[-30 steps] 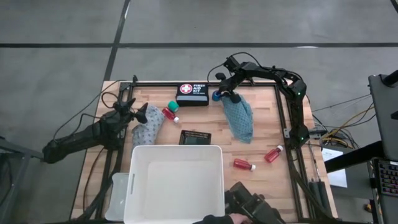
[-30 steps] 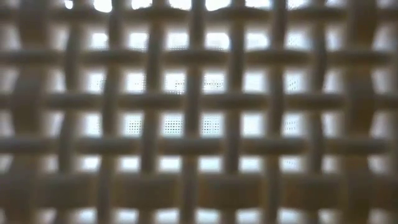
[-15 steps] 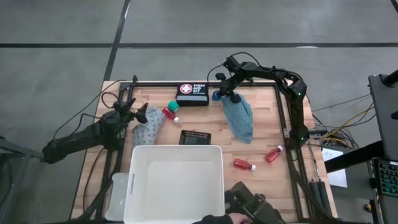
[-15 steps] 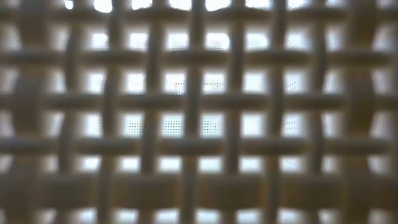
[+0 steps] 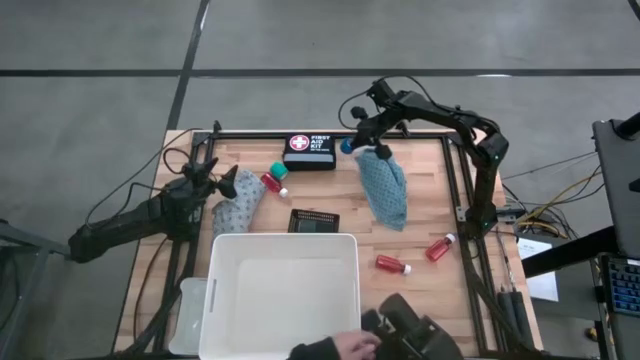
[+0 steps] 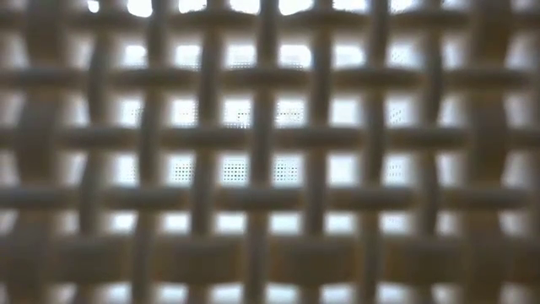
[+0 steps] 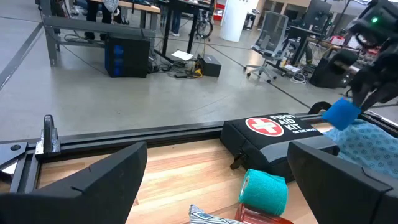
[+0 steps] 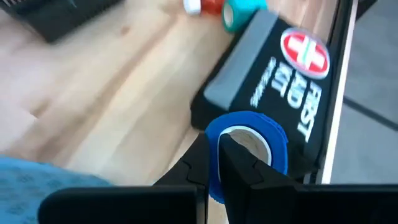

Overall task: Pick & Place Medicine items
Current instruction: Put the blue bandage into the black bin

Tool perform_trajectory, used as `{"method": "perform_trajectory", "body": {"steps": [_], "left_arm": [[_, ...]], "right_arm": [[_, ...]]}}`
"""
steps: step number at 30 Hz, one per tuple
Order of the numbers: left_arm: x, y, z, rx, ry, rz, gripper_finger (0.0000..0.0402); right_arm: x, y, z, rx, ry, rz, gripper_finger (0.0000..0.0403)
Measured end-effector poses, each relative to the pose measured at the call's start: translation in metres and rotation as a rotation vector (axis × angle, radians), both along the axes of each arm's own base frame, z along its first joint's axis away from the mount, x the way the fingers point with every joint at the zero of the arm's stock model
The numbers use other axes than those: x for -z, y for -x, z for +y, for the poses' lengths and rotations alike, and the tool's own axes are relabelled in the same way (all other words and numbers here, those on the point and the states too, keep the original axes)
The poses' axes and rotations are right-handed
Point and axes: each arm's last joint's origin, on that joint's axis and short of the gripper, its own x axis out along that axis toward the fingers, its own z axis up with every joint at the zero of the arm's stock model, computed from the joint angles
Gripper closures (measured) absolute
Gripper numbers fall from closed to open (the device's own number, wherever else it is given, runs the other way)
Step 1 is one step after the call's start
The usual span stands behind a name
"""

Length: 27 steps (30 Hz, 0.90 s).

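Note:
My right gripper [image 5: 352, 143] hangs over the table's far edge, shut on a small blue roll of bandage beside the black first-aid pouch [image 5: 310, 150]. The teal cloth [image 5: 385, 190] lies flat just nearer. A green roll of bandage and a red bottle [image 5: 273, 183] lie left of the pouch, next to the grey patterned cloth [image 5: 237, 208]. Two more red bottles [image 5: 393, 264] [image 5: 439, 247] lie near the right edge. My left gripper [image 7: 217, 186] waits open at the table's left, its fingers either side of nothing. My right gripper pinches the blue roll's ring wall [image 8: 214, 158] between its two fingers, one finger [image 8: 239, 162] inside the hollow and the other outside. The fingers slant down from the table's right and far side. The roll is lifted clear of the wood, its opening facing the camera.
A big white tub [image 5: 283, 295] fills the near middle, with a black mesh tray [image 5: 314, 221] just beyond it. A black frame rail [image 5: 330, 133] runs along the far edge. A person's hand [image 5: 335, 348] shows at the near edge. A blurred lattice [image 6: 270, 152] fills the low view.
My right gripper has risen, mostly in the last half second, and drawn a little toward the far edge. The blue roll has come up with it, off the table beside the teal cloth's far end. The cloth has stayed where it was.

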Motion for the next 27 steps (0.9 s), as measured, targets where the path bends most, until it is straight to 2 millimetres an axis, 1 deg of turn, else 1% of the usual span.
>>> {"method": "perform_trajectory", "body": {"steps": [4, 9, 11, 16, 27], "left_arm": [[0.0, 0.0, 0.0, 0.0, 0.0, 0.0, 0.0009], [0.0, 0.0, 0.0, 0.0, 0.0, 0.0, 0.0009], [0.0, 0.0, 0.0, 0.0, 0.0, 0.0, 0.0009], [0.0, 0.0, 0.0, 0.0, 0.0, 0.001, 0.0009], [0.0, 0.0, 0.0, 0.0, 0.0, 0.0, 0.0009]], "right_arm": [[-0.011, 0.004, 0.006, -0.017, -0.039, -0.023, 0.039], [-0.02, 0.008, 0.017, -0.067, -0.141, -0.066, 0.039], [-0.019, 0.007, 0.023, -0.087, -0.178, -0.08, 0.039], [-0.016, 0.0, 0.032, -0.117, -0.188, -0.071, 0.039], [-0.016, 0.002, 0.033, -0.114, -0.198, -0.061, 0.039]]}}
